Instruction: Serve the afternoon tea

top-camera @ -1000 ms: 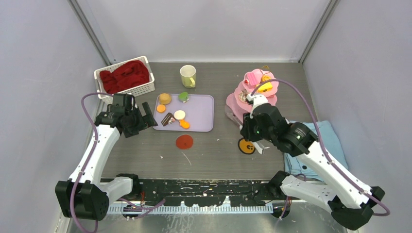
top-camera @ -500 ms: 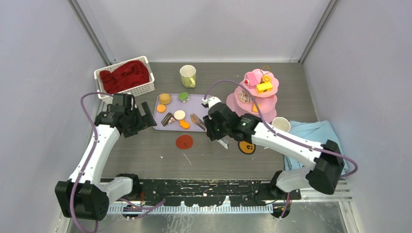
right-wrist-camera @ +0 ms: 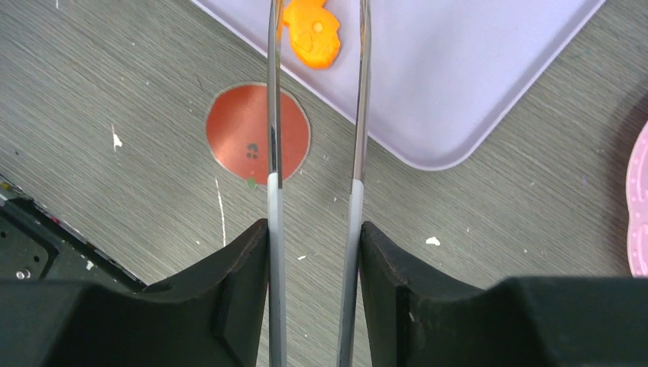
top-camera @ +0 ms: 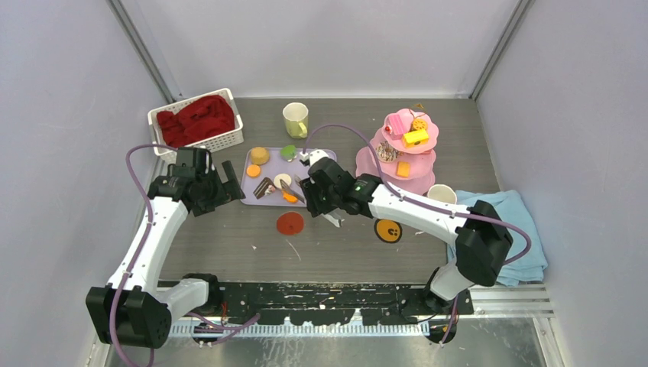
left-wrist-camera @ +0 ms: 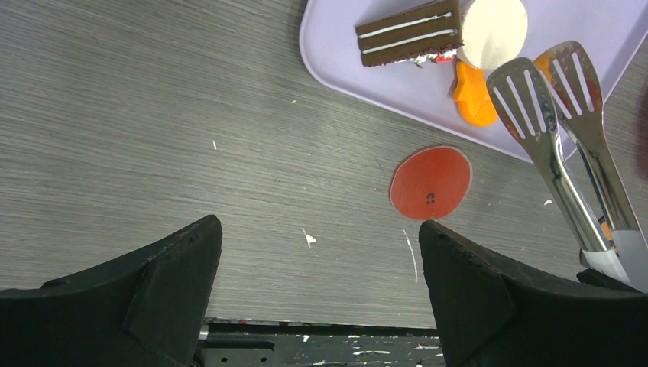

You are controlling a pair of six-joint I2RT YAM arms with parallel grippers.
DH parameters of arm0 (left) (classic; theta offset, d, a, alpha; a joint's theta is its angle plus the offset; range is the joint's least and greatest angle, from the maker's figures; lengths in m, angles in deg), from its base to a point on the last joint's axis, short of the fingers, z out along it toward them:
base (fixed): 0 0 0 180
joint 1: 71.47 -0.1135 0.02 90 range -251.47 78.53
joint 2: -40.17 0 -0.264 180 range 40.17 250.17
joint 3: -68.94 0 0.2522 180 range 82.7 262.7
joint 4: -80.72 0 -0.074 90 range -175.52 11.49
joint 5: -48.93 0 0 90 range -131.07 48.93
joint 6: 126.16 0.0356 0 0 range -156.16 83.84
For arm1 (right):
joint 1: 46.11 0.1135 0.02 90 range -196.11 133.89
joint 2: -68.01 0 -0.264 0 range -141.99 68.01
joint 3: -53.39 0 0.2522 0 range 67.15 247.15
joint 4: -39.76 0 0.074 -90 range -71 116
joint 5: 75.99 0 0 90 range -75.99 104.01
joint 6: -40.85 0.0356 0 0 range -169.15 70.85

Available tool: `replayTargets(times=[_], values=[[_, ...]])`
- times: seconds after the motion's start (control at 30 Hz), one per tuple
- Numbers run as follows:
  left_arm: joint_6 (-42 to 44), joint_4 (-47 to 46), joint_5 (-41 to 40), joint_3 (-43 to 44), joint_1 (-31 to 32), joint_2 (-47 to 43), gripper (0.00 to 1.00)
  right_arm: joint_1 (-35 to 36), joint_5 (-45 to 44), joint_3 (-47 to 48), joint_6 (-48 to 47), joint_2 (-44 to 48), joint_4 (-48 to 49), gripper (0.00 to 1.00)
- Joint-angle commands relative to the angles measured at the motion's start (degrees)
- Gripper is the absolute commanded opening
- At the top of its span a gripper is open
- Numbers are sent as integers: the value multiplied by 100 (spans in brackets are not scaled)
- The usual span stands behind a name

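- The left pincer is poised above the grey wood-grain bench, just left of the lilac plastic tray. Its black fingers are spread wide apart and nothing is gripped between them.
- The right pincer is clamped on the handles of a pair of slotted metal tongs, with one handle pressed against each finger.
- The two arms of the tongs are parted and are extended over the near edge of the tray. An orange toy sweet is seen between them; whether it is touched cannot be told.
- A brown layered toy cake slice is laid on the tray beside that sweet, with a cream round toy biscuit touching its end.
- Further back on the tray a tan toy muffin and a green toy pastry are placed near each other.
- A red round paper disc is laid flat on the bench just in front of the tray. A yellow round disc with black marks is seen to its right.
- The pink three-tier stand is set at the right rear, apart from the tray, and small sweets are carried on its tiers.
- The pale yellow-green mug is stood upright behind the tray. A white mug is stood between the stand and the folded light-blue towel.
- A white plastic basket filled with red cloth is placed at the rear left.
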Motion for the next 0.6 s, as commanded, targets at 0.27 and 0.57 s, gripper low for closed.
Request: replayTargets(times=[0.27,0.57], values=[[76,-43,-82,179,-20,-148,100,10,108,646,-79,-574,534,50],[89,-40,-109,158,-20,-173,100,10,-263,486,-19,-344,679,19]])
